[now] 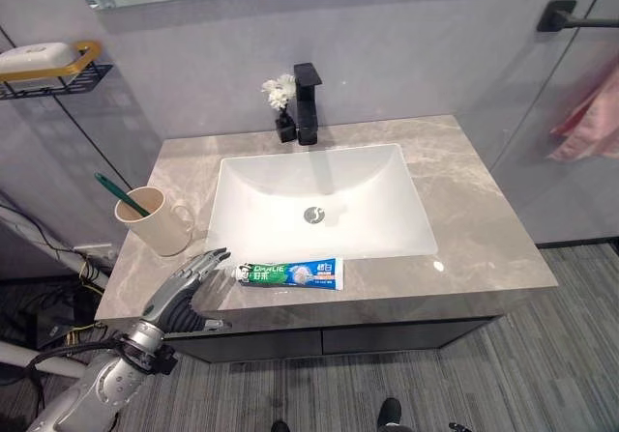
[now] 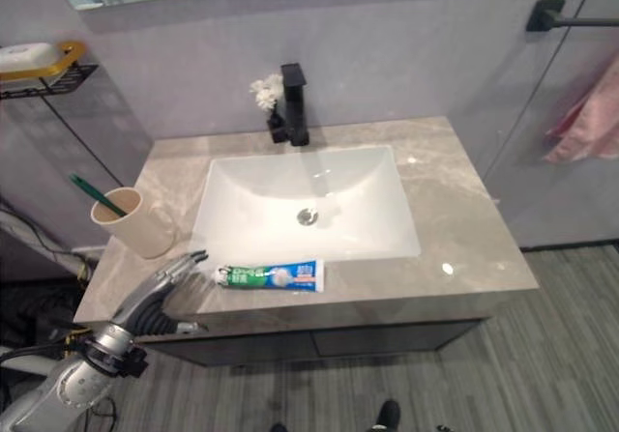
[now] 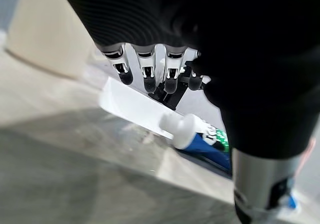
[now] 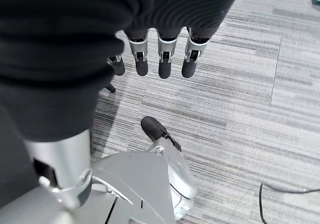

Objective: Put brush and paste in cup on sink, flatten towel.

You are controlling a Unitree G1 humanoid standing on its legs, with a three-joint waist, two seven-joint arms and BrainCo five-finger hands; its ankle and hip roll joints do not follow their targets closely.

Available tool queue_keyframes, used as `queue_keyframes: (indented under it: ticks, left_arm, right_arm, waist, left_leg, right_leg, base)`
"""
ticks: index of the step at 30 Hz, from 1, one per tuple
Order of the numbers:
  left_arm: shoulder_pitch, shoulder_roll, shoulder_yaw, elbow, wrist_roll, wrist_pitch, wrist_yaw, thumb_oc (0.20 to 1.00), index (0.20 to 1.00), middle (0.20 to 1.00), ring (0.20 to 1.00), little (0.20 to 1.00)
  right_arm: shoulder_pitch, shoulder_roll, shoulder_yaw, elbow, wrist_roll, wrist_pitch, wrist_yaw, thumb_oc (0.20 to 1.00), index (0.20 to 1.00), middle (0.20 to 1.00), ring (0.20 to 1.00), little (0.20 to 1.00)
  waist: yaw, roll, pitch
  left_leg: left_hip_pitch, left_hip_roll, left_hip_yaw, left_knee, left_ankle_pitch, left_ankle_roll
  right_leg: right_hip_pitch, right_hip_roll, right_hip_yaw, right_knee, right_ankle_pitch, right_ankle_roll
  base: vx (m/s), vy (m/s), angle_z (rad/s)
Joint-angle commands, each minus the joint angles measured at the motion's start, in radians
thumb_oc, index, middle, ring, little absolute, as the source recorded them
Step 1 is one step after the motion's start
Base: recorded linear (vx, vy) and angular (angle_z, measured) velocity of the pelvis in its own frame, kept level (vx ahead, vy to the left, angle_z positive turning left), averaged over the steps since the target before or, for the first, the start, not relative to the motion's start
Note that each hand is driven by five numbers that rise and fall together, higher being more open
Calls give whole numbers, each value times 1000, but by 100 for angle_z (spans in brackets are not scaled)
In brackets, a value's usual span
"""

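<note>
I'm holding the left hand [image 1: 186, 285] with fingers loose over the counter edge [image 1: 464, 210], beside the toothpaste [image 1: 288, 274]; the toothbrush [image 1: 122, 193] is standing in the cup [image 1: 153, 221]. My right hand [image 4: 160, 58] is hanging, fingers relaxed, above the floor [image 4: 240, 98].

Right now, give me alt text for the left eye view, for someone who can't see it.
A left robot hand with open fingers reaches toward a toothpaste tube lying on the grey marble counter in front of a white sink basin. A beige cup holding a green toothbrush stands left of the basin, and a black faucet stands behind it.

Brush [image 1: 124, 194] upright in cup [image 1: 155, 221] — paste [image 1: 288, 274] flat beside sink [image 1: 319, 205]
</note>
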Motion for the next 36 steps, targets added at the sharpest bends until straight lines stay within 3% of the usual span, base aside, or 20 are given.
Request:
queue_keyframes:
  ticks: [1, 26, 33, 36]
  left_arm:
    - [-55, 1, 7, -48, -54, -14, 2, 1000, 1000, 1000, 1000, 1000]
    - [-110, -148, -148, -20, -124, 28, -101, 1000, 1000, 1000, 1000, 1000]
    - [-118, -162, -153, -8, -118, 45, -108, 1000, 1000, 1000, 1000, 1000]
    - [-113, -163, -159, 37, -100, 58, -102, 1000, 1000, 1000, 1000, 1000]
  right_arm:
    - [-40, 15, 1, 47, 20, 5, -8, 1000, 1000, 1000, 1000, 1000]
    - [-30, -19, -108, 154, -9, 54, -71, 1000, 1000, 1000, 1000, 1000]
    - [-29, -12, -100, 160, -16, 57, -73, 1000, 1000, 1000, 1000, 1000]
    - [-68, 23, -57, 94, 13, 29, -88, 1000, 1000, 1000, 1000, 1000]
  waist:
    - [-8, -20, 7]
    - [-4, 5, -20]
    - [-7, 5, -21]
    - [-13, -5, -23]
  left_leg:
    - [-4, -25, -70, 5, -43, 31]
    - [16, -4, -75, 5, -53, 20]
    - [14, -4, -67, 5, -55, 18]
    - [15, 4, -58, 5, -51, 15]
  right_leg:
    - [23, -47, 98, 39, 36, 108]
    - [60, -20, 73, 11, 13, 102]
    - [52, -16, 83, 5, 13, 101]
    - [45, -8, 97, 8, 9, 95]
  base:
    - [23, -3, -12]
    - [40, -6, -2]
    - [16, 0, 0]
    - [2, -14, -1]
